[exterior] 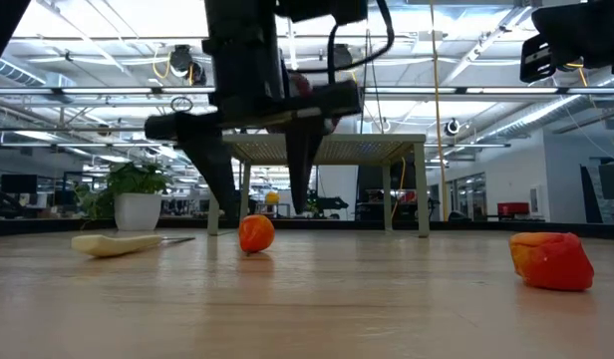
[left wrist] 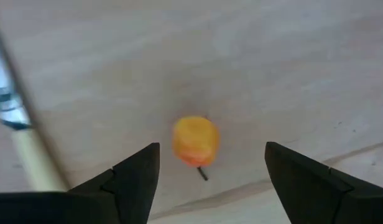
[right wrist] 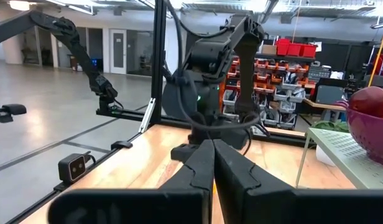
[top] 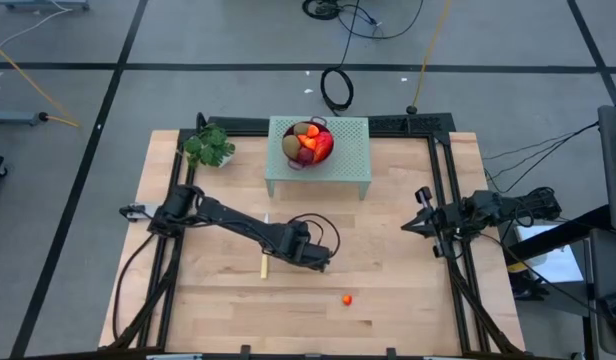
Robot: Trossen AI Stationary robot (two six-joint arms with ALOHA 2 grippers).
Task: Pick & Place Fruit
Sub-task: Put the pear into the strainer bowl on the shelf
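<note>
High view: the left arm reaches out from the worktop's left edge, stretched low toward the middle, and its left tool (top: 321,262) hangs over the bare wood with fingers spread wide, gripping nothing. Between those fingers, in the left wrist view, a small round orange fruit (left wrist: 196,140) with a short dark stem lies on the boards, clear of both fingertips (left wrist: 142,171). From table height the same piece (exterior: 256,233) sits on the wood directly under the dark fingers.

The right arm waits folded at the right edge, its right tool (top: 410,225) pinched fully together and holding nothing.

A second tiny orange-red fruit (top: 347,298) lies alone nearer the front edge, well apart from the left tool. Under the left arm lies a slim knife (top: 264,262) with a pale yellow handle. At the back of the worktop (top: 408,300), which is light planked wood with a smooth grain, stands a pale green perforated stand (top: 350,152) on thin legs. On it rests a purple colander-like bowl (top: 326,152) heaped with the rest of the fruit, red, orange and brown-green pieces. A green leafy plant (top: 209,146) in a white pot stands to the left of the stand.
</note>
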